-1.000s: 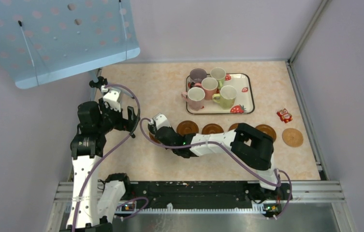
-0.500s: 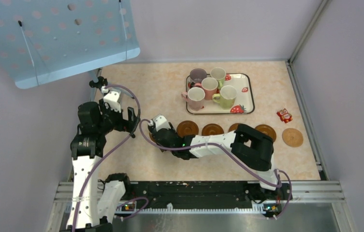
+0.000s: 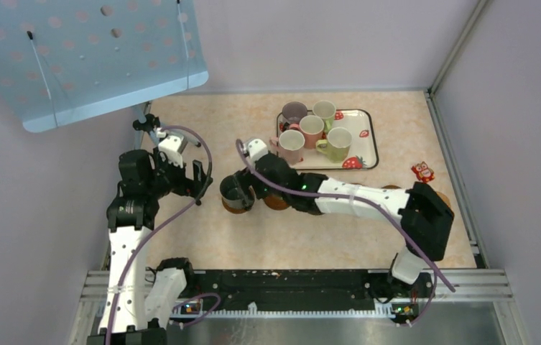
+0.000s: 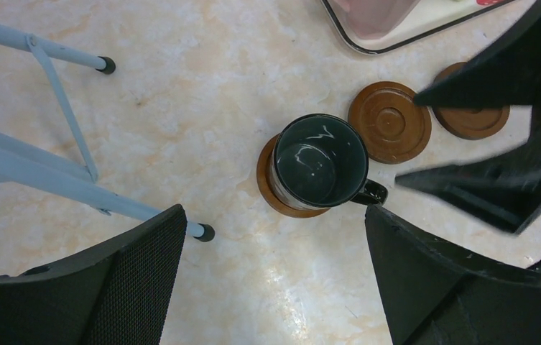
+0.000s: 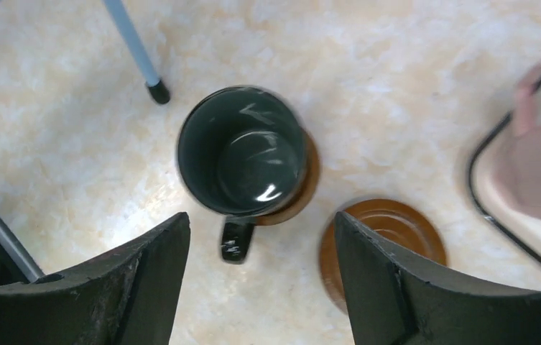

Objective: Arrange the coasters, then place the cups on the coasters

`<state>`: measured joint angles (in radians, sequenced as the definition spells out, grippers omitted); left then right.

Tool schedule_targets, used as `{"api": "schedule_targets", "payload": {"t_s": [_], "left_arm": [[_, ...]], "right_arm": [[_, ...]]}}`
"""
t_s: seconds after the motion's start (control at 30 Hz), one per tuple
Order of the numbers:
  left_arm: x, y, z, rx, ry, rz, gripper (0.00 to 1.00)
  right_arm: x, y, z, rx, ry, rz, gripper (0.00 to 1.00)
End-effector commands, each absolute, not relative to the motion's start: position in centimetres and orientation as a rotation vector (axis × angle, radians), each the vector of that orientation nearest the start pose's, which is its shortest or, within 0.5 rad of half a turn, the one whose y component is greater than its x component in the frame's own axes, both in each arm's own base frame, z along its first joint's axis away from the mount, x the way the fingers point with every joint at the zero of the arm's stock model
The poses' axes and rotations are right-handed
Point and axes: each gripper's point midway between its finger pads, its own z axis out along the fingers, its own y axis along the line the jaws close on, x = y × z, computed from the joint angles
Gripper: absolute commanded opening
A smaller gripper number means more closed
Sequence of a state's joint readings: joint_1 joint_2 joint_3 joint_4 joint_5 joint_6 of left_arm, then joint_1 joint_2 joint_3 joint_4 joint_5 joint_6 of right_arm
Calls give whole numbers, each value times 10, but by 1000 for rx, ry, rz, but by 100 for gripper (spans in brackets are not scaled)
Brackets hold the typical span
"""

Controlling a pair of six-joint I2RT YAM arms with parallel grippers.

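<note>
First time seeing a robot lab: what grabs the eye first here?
A dark grey-green mug sits on the leftmost brown coaster, with the right gripper open above it. Behind, five pastel mugs crowd a strawberry-print tray.

dark cup (image 5: pixel 242 151) on coaster (image 5: pixel 309 183) | bare coaster (image 5: pixel 386 230) beside | pincer (image 5: pixel 260 221) spread, empty

Bright, even overhead light leaves only faint shadows on the desk (image 3: pixel 253 237). White glints sit inside the dark cup (image 5: pixel 242 151); the pink cup (image 5: pixel 540 172) at the right wrist view's edge is blurred.
</note>
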<state>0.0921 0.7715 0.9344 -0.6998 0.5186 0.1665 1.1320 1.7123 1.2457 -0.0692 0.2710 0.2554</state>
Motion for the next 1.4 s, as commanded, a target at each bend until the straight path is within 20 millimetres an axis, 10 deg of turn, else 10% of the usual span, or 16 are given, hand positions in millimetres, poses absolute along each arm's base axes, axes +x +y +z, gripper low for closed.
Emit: {"api": "schedule_targets", "payload": {"t_s": [0.0,0.27,0.93,1.2,1.37], "left_arm": [[253,-64,259,439,1955,-401,99],[266,-64,260,428,1945,-414,99],[279,-61,260,404,1937,-409,99],[274,-61,260,405,1942,-406,99],[275,-60,262,418,1937,-394,99]], "right_arm": [[264,404,204,-778,1984,641,73],[325,342,231,-558,2045,459,70],[372,184,186,24,2368,263,68],[413,162,245,-237,2199,263,69],[441,156,233,-473,2253,237,67]]}}
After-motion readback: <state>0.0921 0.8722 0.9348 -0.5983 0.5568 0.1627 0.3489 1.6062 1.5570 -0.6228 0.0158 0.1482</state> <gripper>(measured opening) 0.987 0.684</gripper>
